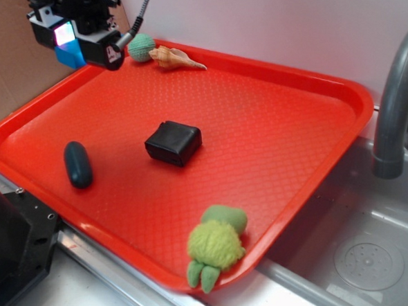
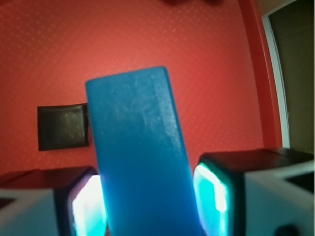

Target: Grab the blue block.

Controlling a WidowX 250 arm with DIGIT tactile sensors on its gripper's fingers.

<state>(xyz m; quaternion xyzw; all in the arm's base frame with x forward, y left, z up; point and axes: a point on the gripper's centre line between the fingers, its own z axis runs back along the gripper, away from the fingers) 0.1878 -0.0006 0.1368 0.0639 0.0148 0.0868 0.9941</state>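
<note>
Exterior view. Landmark: black box [image 1: 173, 142], lying near the middle of the red tray [image 1: 280, 148].
- Claw [image 1: 69, 47]: raised, well apart from the black box, over the tray's far left corner. Closed on the blue block [image 1: 68, 56], of which only a bright blue sliver shows below the housing.
- Teal capsule [image 1: 78, 164]: flat on the tray, left of the black box, apart from it.
- Knitted teal ball [image 1: 141, 47] and seashell [image 1: 176, 58]: beyond the black box at the tray's far rim, just beside each other.
- Green plush toy [image 1: 215, 244]: nearer than the black box, at the tray's front rim.
- Grey faucet [image 1: 395, 106] and sink basin [image 1: 376, 253]: right of the tray.

Wrist view.
- Blue block [image 2: 140, 152]: fills the centre, standing lengthwise between the two fingers, each pad [image 2: 212, 194] pressed to a long flat face. The block is off the tray.
- Black box [image 2: 63, 127]: seen below, partly hidden behind the block's left edge.

Handling, by judgement. Block looks rigid, light, smooth-faced (so likely a little slippery). Flat parallel sides suit a pinch; the hold sits at one end, leaving much of the length projecting, so a twist or slide is the risk.
</note>
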